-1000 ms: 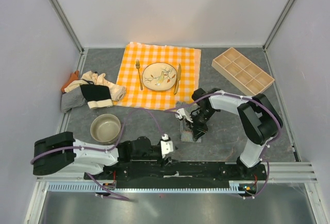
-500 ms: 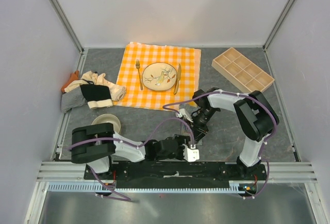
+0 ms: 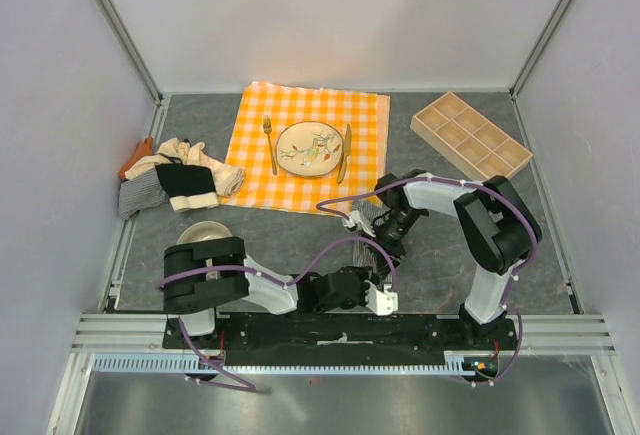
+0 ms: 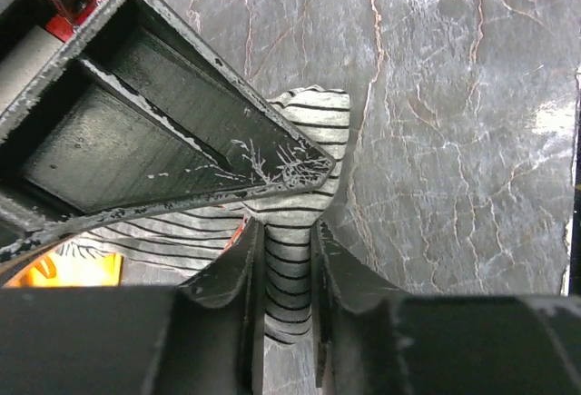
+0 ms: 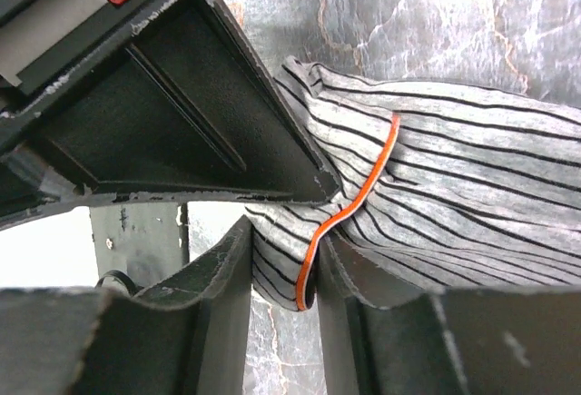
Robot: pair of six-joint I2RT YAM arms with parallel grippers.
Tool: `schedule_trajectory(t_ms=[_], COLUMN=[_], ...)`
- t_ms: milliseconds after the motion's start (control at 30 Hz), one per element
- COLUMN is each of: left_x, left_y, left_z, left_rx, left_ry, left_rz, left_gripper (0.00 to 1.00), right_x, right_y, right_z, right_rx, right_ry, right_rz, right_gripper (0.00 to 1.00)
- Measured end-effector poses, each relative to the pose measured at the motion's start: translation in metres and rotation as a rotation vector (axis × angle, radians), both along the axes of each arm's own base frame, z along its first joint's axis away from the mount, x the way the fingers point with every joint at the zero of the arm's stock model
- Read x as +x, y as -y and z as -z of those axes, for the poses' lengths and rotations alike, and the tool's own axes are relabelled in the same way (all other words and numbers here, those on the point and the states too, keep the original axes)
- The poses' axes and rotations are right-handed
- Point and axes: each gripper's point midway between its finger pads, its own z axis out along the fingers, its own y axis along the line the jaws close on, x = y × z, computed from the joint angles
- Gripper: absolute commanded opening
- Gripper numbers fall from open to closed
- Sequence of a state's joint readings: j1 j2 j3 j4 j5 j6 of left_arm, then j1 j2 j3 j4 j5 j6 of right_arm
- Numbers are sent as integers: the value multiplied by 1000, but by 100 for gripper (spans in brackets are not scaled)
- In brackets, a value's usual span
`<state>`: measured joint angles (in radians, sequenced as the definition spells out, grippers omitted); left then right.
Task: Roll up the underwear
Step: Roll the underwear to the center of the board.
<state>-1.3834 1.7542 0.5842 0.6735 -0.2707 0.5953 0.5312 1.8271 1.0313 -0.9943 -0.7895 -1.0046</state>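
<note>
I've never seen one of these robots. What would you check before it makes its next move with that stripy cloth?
1. Left gripper pinching the striped underwear: ok.
2. Right gripper opening around its orange-trimmed edge: ok.
3. Striped underwear clear of the checked tablecloth: cannot tell, the arms hide that edge.
4. Bowl clear of the left arm: cannot tell, the arm overlaps it.
5. Underwear pile out of the way: ok, it lies far left.

The grey table (image 3: 265, 230) bears a checked tablecloth (image 3: 365, 120), wooden tray (image 3: 470, 137), bowl (image 3: 203, 232), underwear heap (image 3: 175, 180) and a striped garment (image 5: 454, 177).
</note>
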Motion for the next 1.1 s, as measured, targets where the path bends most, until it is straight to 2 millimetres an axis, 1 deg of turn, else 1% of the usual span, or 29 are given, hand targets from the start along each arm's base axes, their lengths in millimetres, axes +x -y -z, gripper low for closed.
schedule_trajectory(t_ms=[33, 67, 133, 167, 233, 367, 533, 633, 667, 700, 733, 767, 833, 900, 967, 1033, 1100], left_x=[0, -1, -1, -1, -2, -2, 1, 5, 8, 10, 13, 16, 19, 23, 25, 27, 29], left_y=[0, 0, 1, 1, 1, 0, 0, 0, 0, 1, 3, 4, 6, 7, 8, 9, 10], left_z=[1, 1, 2, 2, 4, 4, 1, -1, -3, -4, -4, -5, -5, -4, -3, -3, -3], left_rx=[5, 9, 14, 16, 16, 7, -25, -36, -37, -35, -33, -32, -34, -48, -59, -68, -71], left_ry=[0, -2, -10, -14, -35, -116, -322, -478, -540, -600, -664, -724, -843, -989, -1116, -1240, -1329], left_rz=[0, 2, -1, -3, -6, -10, -2, -6, -14, -21, -31, -42, -58, -81, -97, -114, -129], left_gripper=[9, 6, 2, 2, 2, 2, 2, 2, 2, 2, 2, 2, 3, 3, 3, 4, 5], right_x=[0, 1, 4, 7, 15, 40, 73, 83, 82, 75, 69, 63, 44, 29, 19, 12, 9], right_y=[1, 2, 6, 8, 14, 32, 64, 76, 76, 76, 75, 74, 72, 69, 66, 59, 50], right_z=[0, -1, -3, -4, -7, -21, -46, -65, -72, -79, -83, -86, -89, -86, -80, -74, -70], right_rx=[-3, -5, -7, -8, -7, 3, 34, 66, 89, 119, 140, 170, 225, 268, 290, 309, 327], right_ry=[-4, -7, -1, 4, 28, 109, 244, 370, 421, 480, 512, 550, 613, 653, 680, 717, 765], right_rz=[6, 14, 31, 41, 72, 165, 307, 324, 305, 274, 251, 222, 153, 91, 41, -13, -69], right_gripper=[45, 49, 53, 56, 57, 59, 59, 59, 60, 64, 70, 73, 80, 82, 84, 84, 83])
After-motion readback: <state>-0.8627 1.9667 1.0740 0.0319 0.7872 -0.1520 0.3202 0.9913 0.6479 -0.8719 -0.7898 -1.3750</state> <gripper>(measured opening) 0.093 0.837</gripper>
